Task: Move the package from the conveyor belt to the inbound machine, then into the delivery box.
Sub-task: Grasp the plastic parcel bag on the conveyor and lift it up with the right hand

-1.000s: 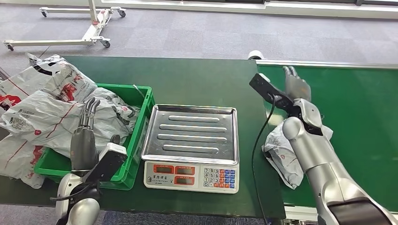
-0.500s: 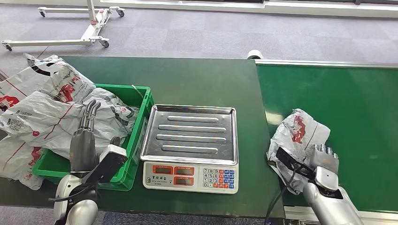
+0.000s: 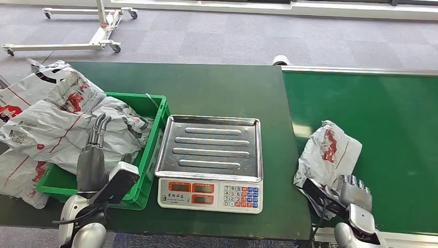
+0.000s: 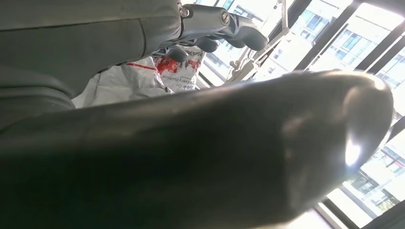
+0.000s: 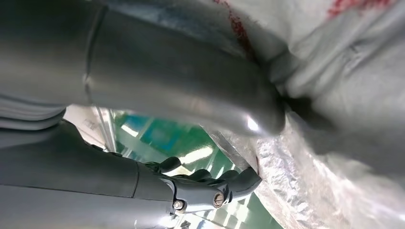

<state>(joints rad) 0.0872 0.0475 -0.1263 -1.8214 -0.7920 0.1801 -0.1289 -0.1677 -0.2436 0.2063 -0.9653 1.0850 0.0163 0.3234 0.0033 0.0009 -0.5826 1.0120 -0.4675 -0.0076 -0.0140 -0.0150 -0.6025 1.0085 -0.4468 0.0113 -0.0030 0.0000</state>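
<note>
Now right hand fingers touch package.

Beyond the dark green table the floor is grey carpet, and on it at the far left stands a white wheeled metal frame with castors at the ends of its legs. A small white roll sits at the table's far edge. Through the windows in the left wrist view, buildings show in bright daylight.
</note>
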